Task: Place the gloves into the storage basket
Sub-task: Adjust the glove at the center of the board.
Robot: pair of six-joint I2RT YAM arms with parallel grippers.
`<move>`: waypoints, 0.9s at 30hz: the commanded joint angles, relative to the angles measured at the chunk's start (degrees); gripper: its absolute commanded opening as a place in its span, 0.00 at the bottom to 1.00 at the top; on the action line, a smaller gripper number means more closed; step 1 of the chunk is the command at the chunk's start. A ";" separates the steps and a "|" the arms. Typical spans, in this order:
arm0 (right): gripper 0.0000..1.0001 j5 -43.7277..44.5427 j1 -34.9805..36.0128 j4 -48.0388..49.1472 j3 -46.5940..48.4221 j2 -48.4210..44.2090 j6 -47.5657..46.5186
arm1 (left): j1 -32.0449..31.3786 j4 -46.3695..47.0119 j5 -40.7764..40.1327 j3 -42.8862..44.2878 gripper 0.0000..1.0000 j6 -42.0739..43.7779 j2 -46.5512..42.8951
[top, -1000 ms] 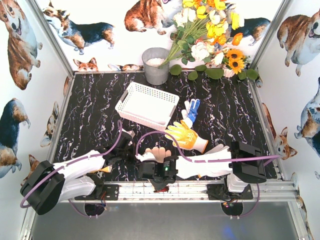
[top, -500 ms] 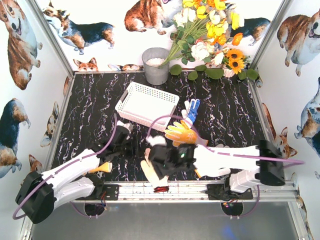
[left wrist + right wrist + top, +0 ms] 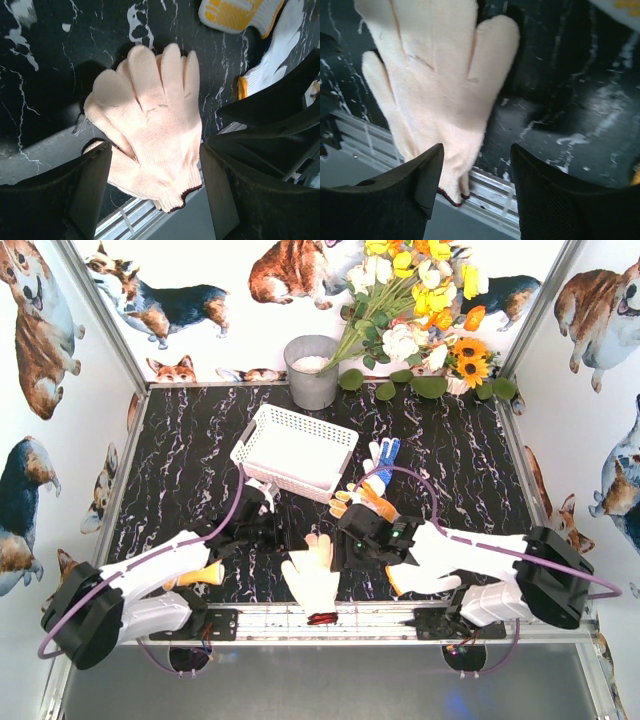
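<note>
Storage basket (image 3: 295,450) shows no glove inside, so nothing banked yet. Cream glove (image 3: 312,575) lies flat well in front of the basket. Left gripper (image 3: 155,155) and right gripper (image 3: 477,165) hover over it, jaws apart, holding nothing. Yellow glove (image 3: 362,502) and blue-palmed glove (image 3: 383,455) wait just right of the basket.
</note>
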 commanded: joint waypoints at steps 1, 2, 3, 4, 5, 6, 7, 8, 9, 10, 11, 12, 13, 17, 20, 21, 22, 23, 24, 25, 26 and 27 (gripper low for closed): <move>0.58 -6.73 -0.59 9.09 1.15 2.97 3.39 | 0.44 5.93 4.39 -2.18 0.66 -1.62 2.94; 0.57 -7.44 -0.62 8.90 1.45 4.14 3.44 | 0.43 5.98 4.37 -2.45 0.66 -1.41 3.61; 0.56 -7.89 -0.67 8.98 1.60 5.18 3.65 | 0.45 6.02 4.40 -2.64 0.66 -1.22 4.31; 0.55 -8.18 -0.68 9.33 1.52 6.08 3.92 | 0.42 6.10 4.35 -2.77 0.66 -1.05 4.90; 0.54 -8.49 -0.75 9.79 1.46 7.01 4.19 | 0.41 6.23 4.25 -2.92 0.66 -0.83 5.44; 0.53 -8.75 -0.86 9.94 1.64 7.78 4.34 | 0.41 6.45 4.20 -3.04 0.66 -0.61 5.89; 0.52 -8.94 -0.96 9.84 2.01 8.52 4.24 | 0.41 6.46 3.90 -3.27 0.66 -0.31 6.26; 0.51 -8.93 -0.98 9.45 2.47 9.12 4.07 | 0.48 6.62 3.56 -3.51 0.66 -0.16 6.54; 0.51 -8.81 -1.03 9.07 2.91 9.63 4.02 | 0.47 7.09 3.34 -3.83 0.66 -0.12 6.73; 0.50 -8.70 -1.00 9.04 3.02 10.07 4.05 | 0.44 7.66 3.09 -4.30 0.65 -0.17 6.86; 0.50 -8.51 -1.05 9.09 3.04 10.32 4.14 | 0.48 8.54 2.83 -4.66 0.65 -0.32 7.08; 0.49 -8.39 -1.11 9.13 2.92 10.53 4.25 | 0.49 9.46 2.69 -4.98 0.63 -0.43 7.40; 0.49 -8.32 -1.27 9.21 2.76 10.67 4.35 | 0.52 10.19 2.66 -5.16 0.62 -0.47 7.89; 0.46 -6.71 -2.25 9.86 1.21 9.56 5.40 | 0.78 11.28 1.21 -5.22 0.56 0.81 9.30; 0.44 -5.91 -3.36 11.27 -1.02 8.31 6.53 | 1.68 10.94 0.05 -4.83 0.51 2.01 9.79; 0.43 -5.64 -3.61 11.66 -1.54 7.99 6.90 | 1.98 10.72 -0.05 -4.50 0.49 2.51 10.28; 0.42 -5.38 -3.80 12.01 -1.94 7.76 7.13 | 2.25 10.60 -0.07 -4.08 0.48 3.10 10.88; 0.42 -5.23 -3.96 12.25 -2.23 7.62 7.29 | 2.40 10.54 0.05 -3.59 0.47 3.46 11.60; 0.41 -5.01 -4.15 12.36 -2.45 7.55 7.46 | 2.42 10.75 0.28 -3.21 0.46 3.79 12.45; 0.40 -4.63 -4.33 12.45 -2.66 7.44 7.58 | 2.43 11.05 0.55 -2.76 0.46 4.18 13.37; 0.40 -4.41 -4.52 12.53 -2.86 7.37 7.68 | 2.43 11.42 0.77 -2.29 0.45 4.36 14.38; 0.39 -4.09 -4.76 12.68 -3.04 7.34 7.65 | 2.47 11.64 0.81 -1.78 0.44 4.70 15.32</move>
